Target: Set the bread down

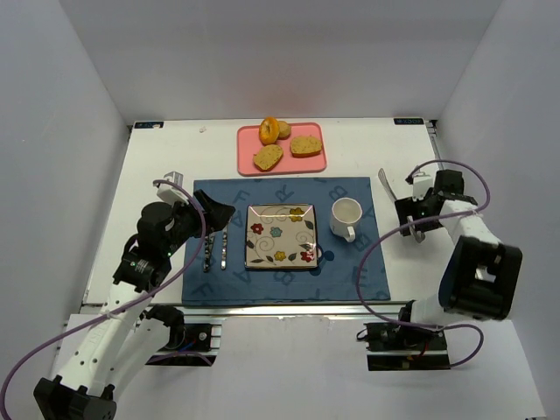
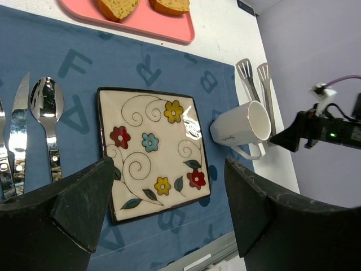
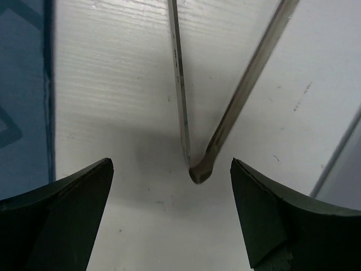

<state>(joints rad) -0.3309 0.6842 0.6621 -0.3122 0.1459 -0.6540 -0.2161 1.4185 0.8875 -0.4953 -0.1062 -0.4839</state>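
Observation:
The bread lies on a pink tray [image 1: 282,164] at the back: an orange-brown ring roll [image 1: 269,130] and two toasted slices [image 1: 268,157] [image 1: 305,145]. The slices' lower edges also show in the left wrist view [image 2: 118,7] [image 2: 170,5]. The flowered square plate [image 1: 280,236] [image 2: 152,152] sits empty on the blue placemat [image 1: 350,271]. My left gripper [image 1: 203,211] [image 2: 169,209] is open and empty, above the mat just left of the plate. My right gripper [image 1: 411,219] [image 3: 172,214] is open and empty, low over the hinge end of metal tongs [image 3: 197,169].
A white mug [image 1: 346,217] [image 2: 240,127] stands right of the plate. A spoon [image 2: 45,113] and a knife [image 2: 20,130] lie left of the plate. The tongs [image 1: 391,187] [image 2: 256,84] lie on the white table right of the mat. White walls enclose the table.

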